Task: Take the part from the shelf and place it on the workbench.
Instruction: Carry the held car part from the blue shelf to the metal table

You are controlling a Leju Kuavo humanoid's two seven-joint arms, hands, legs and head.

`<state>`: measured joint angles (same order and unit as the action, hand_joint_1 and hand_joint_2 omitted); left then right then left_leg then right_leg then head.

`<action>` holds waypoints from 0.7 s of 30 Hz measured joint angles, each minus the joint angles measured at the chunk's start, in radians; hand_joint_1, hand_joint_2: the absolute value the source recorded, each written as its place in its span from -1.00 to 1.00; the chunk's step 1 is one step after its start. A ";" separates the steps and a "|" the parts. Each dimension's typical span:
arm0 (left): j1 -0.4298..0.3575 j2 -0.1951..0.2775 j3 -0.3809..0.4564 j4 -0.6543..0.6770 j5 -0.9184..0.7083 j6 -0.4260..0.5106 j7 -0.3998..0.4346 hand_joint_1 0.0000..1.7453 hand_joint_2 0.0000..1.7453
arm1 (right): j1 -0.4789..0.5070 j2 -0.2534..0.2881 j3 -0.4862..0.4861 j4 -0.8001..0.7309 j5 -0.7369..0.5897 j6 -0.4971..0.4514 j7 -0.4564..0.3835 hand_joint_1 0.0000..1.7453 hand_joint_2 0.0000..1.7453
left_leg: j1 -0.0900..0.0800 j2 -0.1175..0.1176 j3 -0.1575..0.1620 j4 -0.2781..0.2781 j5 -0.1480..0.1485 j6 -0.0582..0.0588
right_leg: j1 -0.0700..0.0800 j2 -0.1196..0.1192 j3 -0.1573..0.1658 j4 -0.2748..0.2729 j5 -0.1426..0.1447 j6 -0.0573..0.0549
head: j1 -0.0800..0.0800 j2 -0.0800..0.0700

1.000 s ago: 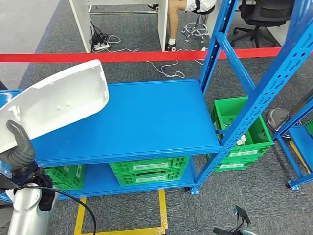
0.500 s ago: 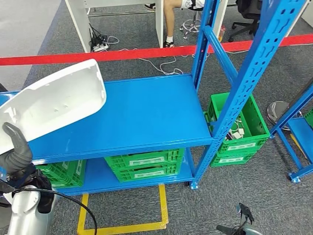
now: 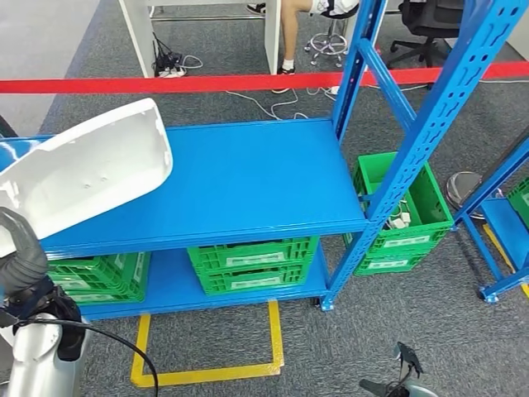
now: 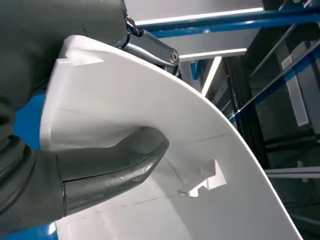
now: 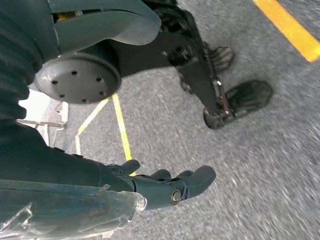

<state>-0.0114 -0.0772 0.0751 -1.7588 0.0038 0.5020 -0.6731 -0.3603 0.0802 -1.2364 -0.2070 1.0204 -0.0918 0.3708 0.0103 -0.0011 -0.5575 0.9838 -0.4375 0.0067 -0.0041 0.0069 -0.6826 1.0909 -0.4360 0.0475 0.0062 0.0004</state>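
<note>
My left hand point(image 3: 21, 260) grips the near end of a long white curved plastic part point(image 3: 84, 169), which juts up and to the right over the left end of the blue shelf point(image 3: 250, 178). From the wrist camera, the thumb point(image 4: 113, 162) presses on the part's inner white surface point(image 4: 188, 150), with the fingers wrapped behind its edge. My right hand point(image 5: 166, 185) hangs low over the grey carpet, fingers stretched out and holding nothing; its dark tips point(image 3: 405, 364) peek in at the bottom of the head view.
Green crates point(image 3: 253, 265) sit on the lower shelf level, and another green crate point(image 3: 399, 211) stands on the floor right of the blue upright point(image 3: 424, 132). A red barrier tape point(image 3: 250, 83) runs behind the shelf. A seated person's leg point(image 3: 290, 33) is beyond it. Yellow floor marking point(image 3: 206, 376) lies below.
The whole view has shifted slightly as the camera moved, with the shelf sliding a little left and up. The white part stays gripped in my left hand.
</note>
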 joint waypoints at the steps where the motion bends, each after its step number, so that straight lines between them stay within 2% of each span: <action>1: 0.000 0.000 0.000 0.000 0.001 0.000 0.001 1.00 1.00 | 0.000 0.000 0.000 0.000 0.000 0.001 0.000 -1.00 1.00 | 0.000 0.000 -0.006 0.000 0.005 0.003 | -0.001 -0.001 -0.023 0.064 -0.042 0.004 | 0.003 0.000; 2: 0.000 0.000 0.001 0.000 0.003 0.000 0.001 1.00 1.00 | -0.001 0.000 0.000 0.000 0.000 0.002 0.000 -1.00 1.00 | -0.001 0.000 -0.012 0.001 0.010 0.004 | -0.002 -0.001 -0.046 0.133 -0.081 0.007 | 0.004 0.000; 3: 0.000 0.000 0.002 0.000 0.005 0.000 0.001 1.00 1.00 | 0.000 0.000 0.000 0.000 0.000 0.002 -0.001 -1.00 1.00 | -0.001 0.000 -0.019 0.001 0.015 0.004 | -0.002 0.000 -0.060 0.185 -0.106 0.008 | 0.004 0.000; 4: 0.001 0.000 0.004 -0.001 0.007 0.000 0.002 1.00 1.00 | 0.000 0.000 0.000 0.000 0.000 0.003 -0.001 -1.00 1.00 | -0.001 0.000 -0.025 0.002 0.019 0.003 | -0.002 -0.001 -0.059 0.206 -0.113 0.008 | 0.004 0.000; 5: 0.001 0.000 0.005 -0.001 0.008 0.000 0.002 1.00 1.00 | 0.001 0.000 0.000 0.000 0.000 0.004 -0.001 -1.00 1.00 | -0.001 0.000 -0.030 0.002 0.023 0.002 | -0.002 0.000 -0.037 0.185 -0.102 0.006 | 0.004 0.000; 8: 0.000 0.000 0.008 -0.005 0.013 0.000 0.002 1.00 1.00 | -0.004 0.000 0.000 0.000 0.000 0.005 -0.001 -1.00 1.00 | -0.002 0.000 -0.038 0.003 0.033 -0.008 | 0.000 0.000 0.095 -0.015 -0.042 -0.005 | 0.003 0.000; 9: -0.001 0.000 0.009 -0.007 0.014 0.000 0.002 1.00 1.00 | -0.005 0.000 0.000 0.000 0.000 0.005 -0.001 -1.00 1.00 | -0.003 0.000 -0.041 0.004 0.037 -0.013 | 0.002 0.001 0.122 -0.059 -0.035 -0.009 | 0.003 0.000; 10: -0.001 0.001 0.010 -0.009 0.015 0.000 0.002 1.00 1.00 | -0.006 0.000 0.000 0.000 0.000 0.005 -0.001 -1.00 1.00 | -0.004 0.000 -0.044 0.004 0.041 -0.019 | 0.004 0.001 0.132 -0.078 -0.036 -0.013 | 0.002 0.000; 12: -0.002 0.001 0.010 -0.010 0.016 0.000 0.002 1.00 1.00 | -0.005 0.000 0.000 0.000 0.000 0.005 -0.001 -1.00 1.00 | -0.003 0.000 -0.048 0.004 0.048 -0.027 | 0.007 0.002 0.130 -0.077 -0.033 -0.017 | 0.002 0.000; 21: -0.001 0.001 0.010 -0.010 0.016 0.000 0.002 1.00 1.00 | -0.004 0.000 0.000 0.000 0.000 0.005 -0.001 -1.00 1.00 | -0.003 0.000 -0.048 0.003 0.049 -0.028 | 0.007 0.002 0.129 -0.077 -0.032 -0.018 | 0.002 0.000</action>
<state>-0.0126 -0.0759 0.0851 -1.7685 0.0195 0.5024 -0.6714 -0.3646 0.0801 -1.2364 -0.2068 1.0204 -0.0866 0.3700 0.0074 -0.0008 -0.6059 0.9870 -0.3889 -0.0212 0.0028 0.0089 -0.5539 1.0142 -0.4682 0.0290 0.0080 0.0004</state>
